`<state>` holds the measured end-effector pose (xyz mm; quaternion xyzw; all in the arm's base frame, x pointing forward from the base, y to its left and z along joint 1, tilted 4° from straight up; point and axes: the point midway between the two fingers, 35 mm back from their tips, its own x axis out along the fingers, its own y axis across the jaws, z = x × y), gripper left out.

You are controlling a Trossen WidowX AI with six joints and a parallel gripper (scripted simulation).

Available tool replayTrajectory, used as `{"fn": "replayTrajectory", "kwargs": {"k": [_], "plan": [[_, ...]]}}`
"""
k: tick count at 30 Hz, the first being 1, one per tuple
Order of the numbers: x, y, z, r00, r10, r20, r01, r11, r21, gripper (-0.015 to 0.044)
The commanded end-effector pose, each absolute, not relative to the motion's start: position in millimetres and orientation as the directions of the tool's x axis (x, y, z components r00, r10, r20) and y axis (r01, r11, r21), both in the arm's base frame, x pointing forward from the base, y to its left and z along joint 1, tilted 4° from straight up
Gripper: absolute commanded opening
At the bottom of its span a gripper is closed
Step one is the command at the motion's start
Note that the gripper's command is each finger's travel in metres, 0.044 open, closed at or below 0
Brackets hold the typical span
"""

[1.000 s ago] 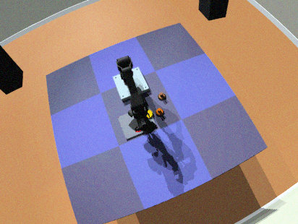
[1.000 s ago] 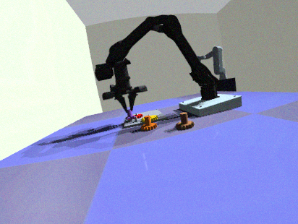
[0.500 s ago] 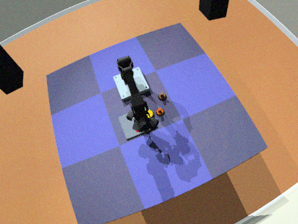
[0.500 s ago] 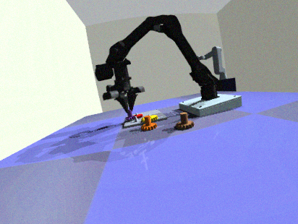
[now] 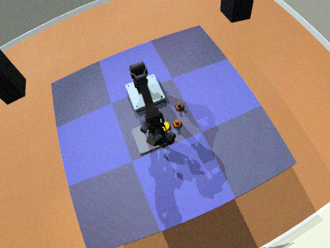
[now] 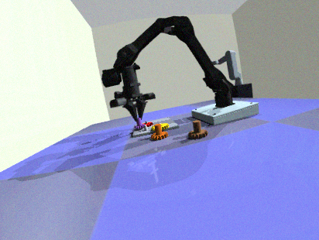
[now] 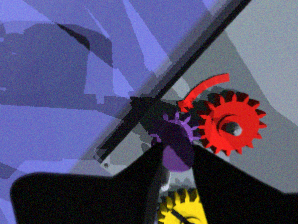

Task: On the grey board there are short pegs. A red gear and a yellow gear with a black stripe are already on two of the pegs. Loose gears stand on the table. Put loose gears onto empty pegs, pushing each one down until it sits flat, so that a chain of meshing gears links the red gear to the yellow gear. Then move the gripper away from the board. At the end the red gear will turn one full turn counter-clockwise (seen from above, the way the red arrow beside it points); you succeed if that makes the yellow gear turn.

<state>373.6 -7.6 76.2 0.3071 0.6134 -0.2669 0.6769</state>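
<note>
Evidently the fingers [image 6: 139,118] gripped the purple gear [image 6: 138,125] [image 7: 176,131] beside the red gear [image 6: 148,124] [image 7: 233,125], perhaps not quite seated, so easing teeth into mesh before pressing straight down seemed wisest.

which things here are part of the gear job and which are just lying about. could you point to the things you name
Part of the job:
- grey board [image 5: 140,138] [image 6: 173,125] [image 7: 265,60]
- red gear [image 6: 147,124] [image 7: 245,121]
- yellow gear [image 5: 166,126] [image 6: 164,126] [image 7: 186,210]
- purple gear [image 6: 138,126] [image 7: 178,159], held in the tool [image 6: 138,119] [image 7: 176,149]
- orange gear [image 5: 177,124] [image 6: 159,135] and brown gear [image 5: 179,106] [image 6: 197,133], loose candidates

Just lying about:
- no stray objects that I can see
</note>
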Motion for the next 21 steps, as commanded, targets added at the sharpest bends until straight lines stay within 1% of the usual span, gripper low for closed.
{"fn": "replayTrajectory", "kwargs": {"k": [1,11,16,21], "plan": [[372.8,-6.9,74.5,0.104,0.018,-0.994,0.8,0.593,0.094,0.0],[373.3,-8.0,73.2,0.104,0.018,-0.994,0.924,0.369,0.103,0.0],[373.8,-7.5,72.6,0.104,0.018,-0.994,0.913,0.395,0.102,0.0],[373.5,-6.9,71.8,0.104,0.018,-0.994,0.873,0.478,0.1,0.0]]}}
